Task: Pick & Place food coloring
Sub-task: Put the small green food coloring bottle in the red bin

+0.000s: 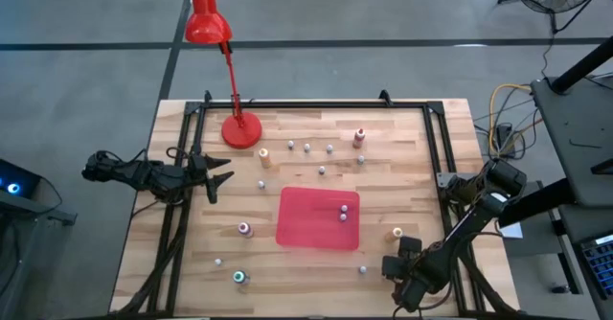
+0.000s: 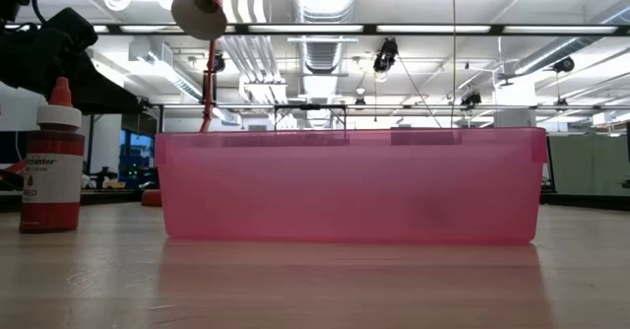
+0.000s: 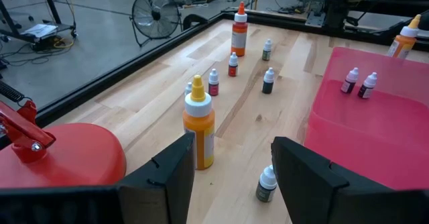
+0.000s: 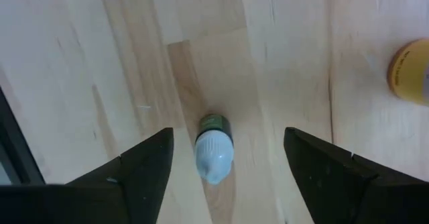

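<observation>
**Inspector A:** Left side first. The left gripper (image 1: 222, 178) hangs at the table's left edge, near the red lamp (image 1: 240, 129). Its jaws stand apart and hold nothing. Ahead of it, the wrist view shows an orange bottle (image 3: 200, 125) and several tiny bottles scattered on the bare wood.

**Inspector B:** Centre?

**Inspector A:** The pink tray (image 1: 292, 232) holds two small bottles (image 1: 343, 213). The rest of the food coloring is spread across the table around it.

**Inspector B:** And the right?

**Inspector A:** The right gripper (image 4: 224, 160) is poised over one small white-capped bottle (image 4: 214, 149), a finger on either side, nothing clamped yet.

**Inspector B:** Handling?

**Inspector A:** It is judged light, rigid plastic, smooth and easily tipped. The fingers should grip the body squarely below the cap; the tapered cap would likely slip out.
</observation>
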Robot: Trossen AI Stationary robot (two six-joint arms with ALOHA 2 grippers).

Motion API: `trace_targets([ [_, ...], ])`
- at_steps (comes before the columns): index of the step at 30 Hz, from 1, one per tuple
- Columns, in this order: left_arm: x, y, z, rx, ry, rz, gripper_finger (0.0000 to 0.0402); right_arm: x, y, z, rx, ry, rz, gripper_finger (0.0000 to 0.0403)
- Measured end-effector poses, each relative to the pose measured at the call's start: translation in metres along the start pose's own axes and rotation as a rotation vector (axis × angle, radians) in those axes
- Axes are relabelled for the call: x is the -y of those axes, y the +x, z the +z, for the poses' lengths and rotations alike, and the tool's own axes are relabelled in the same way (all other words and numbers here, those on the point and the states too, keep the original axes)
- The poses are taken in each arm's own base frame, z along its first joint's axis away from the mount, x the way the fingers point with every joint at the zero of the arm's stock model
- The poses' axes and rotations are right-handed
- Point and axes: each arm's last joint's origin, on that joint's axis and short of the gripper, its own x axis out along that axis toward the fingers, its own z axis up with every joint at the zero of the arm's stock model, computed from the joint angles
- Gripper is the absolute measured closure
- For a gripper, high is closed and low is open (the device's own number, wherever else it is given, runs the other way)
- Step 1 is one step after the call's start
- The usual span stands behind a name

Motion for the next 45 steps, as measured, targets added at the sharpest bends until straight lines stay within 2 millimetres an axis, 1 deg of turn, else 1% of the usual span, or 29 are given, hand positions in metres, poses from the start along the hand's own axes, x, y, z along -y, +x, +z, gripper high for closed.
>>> trace_targets([
  [17, 0.0, 0.0, 0.0, 0.0, 0.0, 0.0, 0.0232, 0.0, 0.0, 0.0, -0.006, 0.0, 0.004, 0.0238],
  [25, 0.0, 0.0, 0.0, 0.0, -0.001, 0.0, 0.0232, 0.0, 0.0, 0.0, -0.009, 0.0, -0.002, 0.0302],
  [28, 0.0, 0.0, 0.0, 0.0, -0.001, 0.0, 0.0232, -0.002, -0.004, 0.001, -0.007, -0.008, 0.004, 0.0326],
  [31, 0.0, 0.0, 0.0, 0.0, 0.0, 0.0, 0.0232, -0.008, -0.015, 0.005, -0.001, -0.031, 0.018, 0.0341],
  [35, 0.0, 0.0, 0.0, 0.0, 0.0, 0.0, 0.0232, -0.014, -0.034, 0.012, -0.003, -0.051, 0.013, 0.0338],
  [41, 0.0, 0.0, 0.0, 0.0, 0.0, 0.0, 0.0232, -0.017, -0.07, 0.024, -0.029, -0.072, -0.025, 0.0334],
  [45, 0.0, 0.0, 0.0, 0.0, 0.0, 0.0, 0.0232, -0.017, -0.096, 0.038, -0.018, -0.088, -0.008, 0.0334],
])
